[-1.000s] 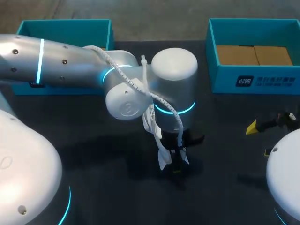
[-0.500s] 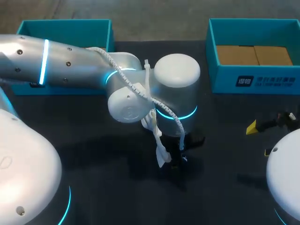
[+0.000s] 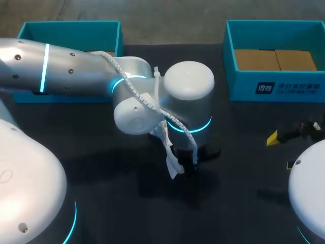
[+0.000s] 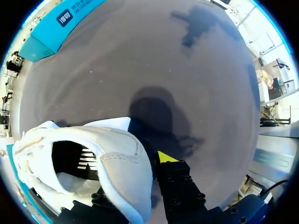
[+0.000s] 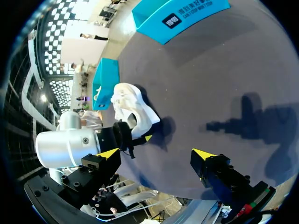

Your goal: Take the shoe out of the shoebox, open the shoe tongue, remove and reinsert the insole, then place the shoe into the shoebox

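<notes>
over the table, short of two teal boxes, left end effector clamps the white shoe; right end effector gapes.

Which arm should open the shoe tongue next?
Probably the right arm: its jaws stand open and empty, pointing toward the white shoe. The left arm is busy, its jaws clamped on the shoe's side wall, holding it on the table.

A: Specify the work surface.
B: The counter is dark, matte, flat and uniform.
A: Specify the lighting.
B: Diffuse; soft-edged shadows lie on the counter near its middle.
</notes>
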You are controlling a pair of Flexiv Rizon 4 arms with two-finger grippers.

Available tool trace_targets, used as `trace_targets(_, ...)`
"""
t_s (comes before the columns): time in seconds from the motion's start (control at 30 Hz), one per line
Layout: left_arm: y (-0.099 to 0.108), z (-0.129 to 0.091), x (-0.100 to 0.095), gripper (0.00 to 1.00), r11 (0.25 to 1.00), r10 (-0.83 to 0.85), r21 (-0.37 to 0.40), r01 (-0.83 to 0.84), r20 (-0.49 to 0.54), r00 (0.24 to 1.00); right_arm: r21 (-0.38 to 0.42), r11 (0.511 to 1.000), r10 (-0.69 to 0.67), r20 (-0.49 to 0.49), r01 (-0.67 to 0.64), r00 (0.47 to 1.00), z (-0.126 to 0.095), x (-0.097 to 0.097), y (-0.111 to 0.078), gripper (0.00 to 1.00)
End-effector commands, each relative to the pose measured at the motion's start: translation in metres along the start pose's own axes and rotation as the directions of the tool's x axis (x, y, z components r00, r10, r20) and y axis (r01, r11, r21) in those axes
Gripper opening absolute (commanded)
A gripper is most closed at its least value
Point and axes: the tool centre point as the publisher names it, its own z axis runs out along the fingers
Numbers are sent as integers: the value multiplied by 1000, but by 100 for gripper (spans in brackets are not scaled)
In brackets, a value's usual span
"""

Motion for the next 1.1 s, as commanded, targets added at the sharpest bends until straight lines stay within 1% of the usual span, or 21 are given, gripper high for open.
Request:
trace_targets(0.03, 16, -29, -6, 0, 999, 13, 33, -13, 17, 1000, -16, 1000, 1, 1, -1, 1000, -7, 0, -11, 100)
trace_targets(0.17, 22, -49, -14, 0, 998, 41, 44, -42, 8, 999, -16, 1000, 1, 1, -1, 1000, -7, 0, -11, 100)
trace_targets(0.2, 22, -49, -14, 0, 998, 41, 44, -42, 8, 999, -16, 1000, 1, 1, -1, 1000, -7, 0, -11, 100)
trace_targets(0.23, 26, -57, -19, 0, 997, 54, 49, -54, 2, 999, -16, 1000, 1, 1, -1, 1000, -7, 0, -11, 100)
trace_targets(0.37, 36, -75, -28, 0, 993, 106, 51, -105, -12, 994, -16, 1000, 1, 1, -1, 1000, -7, 0, -11, 100)
trace_targets(0.43, 36, -75, -28, 0, 993, 106, 51, -105, -12, 994, -16, 1000, 1, 1, -1, 1000, -7, 0, -11, 100)
trace_targets(0.47, 45, -89, -35, 0, 985, 162, 53, -161, -12, 987, -16, 1000, 1, 1, -1, 1000, -7, 0, -11, 100)
trace_targets(0.63, 61, -112, -48, 0, 969, 242, 54, -242, 3, 970, -16, 1000, 1, 1, -1, 1000, -7, 0, -11, 100)
trace_targets(0.77, 78, -132, -60, 0, 945, 323, 53, -322, -4, 947, -16, 1000, 1, 1, -1, 1000, -7, 0, -11, 100)
trace_targets(0.97, 102, -170, -83, 0, 888, 452, 92, -450, -10, 892, -16, 1000, 1, 1, -1, 1000, -7, 0, -11, 100)
trace_targets(1.03, 109, -180, -91, 0, 871, 484, 91, -483, 15, 875, -16, 1000, 1, 1, -1, 1000, -7, 0, -11, 100)
trace_targets(1.1, 117, -191, -99, 0, 849, 521, 96, -520, 19, 854, -16, 1000, 1, 1, -1, 1000, -7, 0, -11, 100)
